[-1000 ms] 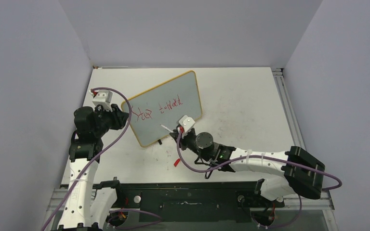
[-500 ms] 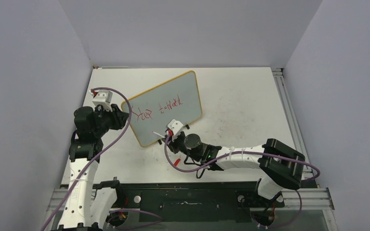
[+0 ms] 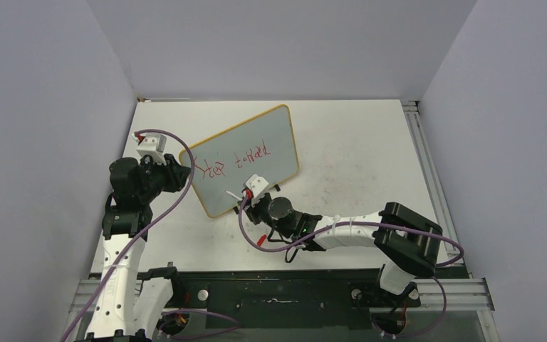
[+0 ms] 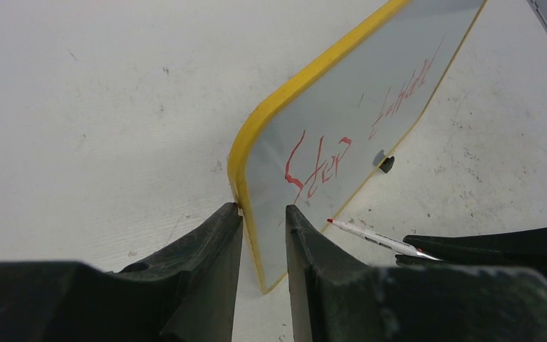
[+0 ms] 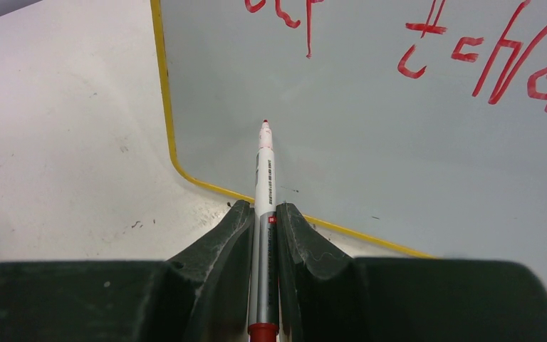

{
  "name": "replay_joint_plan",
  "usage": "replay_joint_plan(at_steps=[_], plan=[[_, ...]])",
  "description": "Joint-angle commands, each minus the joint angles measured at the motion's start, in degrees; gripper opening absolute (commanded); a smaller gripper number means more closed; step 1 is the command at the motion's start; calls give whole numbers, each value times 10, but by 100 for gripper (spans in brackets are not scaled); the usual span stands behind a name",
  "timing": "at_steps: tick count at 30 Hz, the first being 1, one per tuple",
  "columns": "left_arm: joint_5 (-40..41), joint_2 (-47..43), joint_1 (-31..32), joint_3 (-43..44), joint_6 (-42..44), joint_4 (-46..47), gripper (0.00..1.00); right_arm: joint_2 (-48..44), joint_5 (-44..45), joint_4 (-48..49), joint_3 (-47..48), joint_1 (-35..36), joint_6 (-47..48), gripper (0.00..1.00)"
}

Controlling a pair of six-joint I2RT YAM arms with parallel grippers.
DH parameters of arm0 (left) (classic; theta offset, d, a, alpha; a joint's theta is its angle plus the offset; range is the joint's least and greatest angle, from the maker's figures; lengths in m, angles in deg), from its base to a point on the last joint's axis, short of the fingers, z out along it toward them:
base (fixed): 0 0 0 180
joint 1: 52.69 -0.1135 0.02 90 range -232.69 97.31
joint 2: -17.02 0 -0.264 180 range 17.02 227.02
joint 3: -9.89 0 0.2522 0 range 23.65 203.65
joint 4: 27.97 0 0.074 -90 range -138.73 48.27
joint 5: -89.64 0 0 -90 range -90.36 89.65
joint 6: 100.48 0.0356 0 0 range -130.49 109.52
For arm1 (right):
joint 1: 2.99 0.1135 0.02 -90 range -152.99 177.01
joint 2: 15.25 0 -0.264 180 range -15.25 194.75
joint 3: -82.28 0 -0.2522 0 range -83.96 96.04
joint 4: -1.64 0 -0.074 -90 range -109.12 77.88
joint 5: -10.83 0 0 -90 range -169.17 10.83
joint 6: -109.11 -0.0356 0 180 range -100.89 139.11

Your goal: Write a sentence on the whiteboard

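Observation:
The whiteboard (image 3: 256, 135) stands tilted on the table, grey-white with a yellow frame. Red script, the sentence (image 3: 241, 161), runs in one line across it. My left gripper (image 3: 184, 171) is part open at the board's left edge; in the left wrist view the yellow frame (image 4: 251, 153) sits between the jaws of that gripper (image 4: 263, 208). My right gripper (image 5: 263, 206) is shut on a white and silver marker (image 5: 263, 171). Its red tip points at the board's (image 5: 370, 142) blank lower left area, below the sentence (image 5: 498, 68). I cannot tell whether the tip touches the board.
A small red object (image 3: 260, 240) lies on the table beside the right arm's purple cable. Two black feet prop the board. Grey walls close in the white table (image 3: 356, 142) on three sides. A metal rail (image 3: 427, 157) runs along its right edge.
My right arm has shifted a little left along the bottom of the board, carrying the marker towards the lower left corner. The left gripper and board have stayed put.

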Motion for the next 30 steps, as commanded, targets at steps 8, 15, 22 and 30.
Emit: replay_joint_plan(at_steps=[8,15,22,30], plan=[[-8,-1,1,4,-1,20,27,15,14,33,37,-8,-4,5],[-9,1,1,4,-1,20,27,25,14,27,45,-10,-3,5],[-9,1,1,4,-1,20,27,29,16,28,51,-11,-1,5],[-9,0,1,4,-1,21,27,39,5,18,59,-10,5,5]])
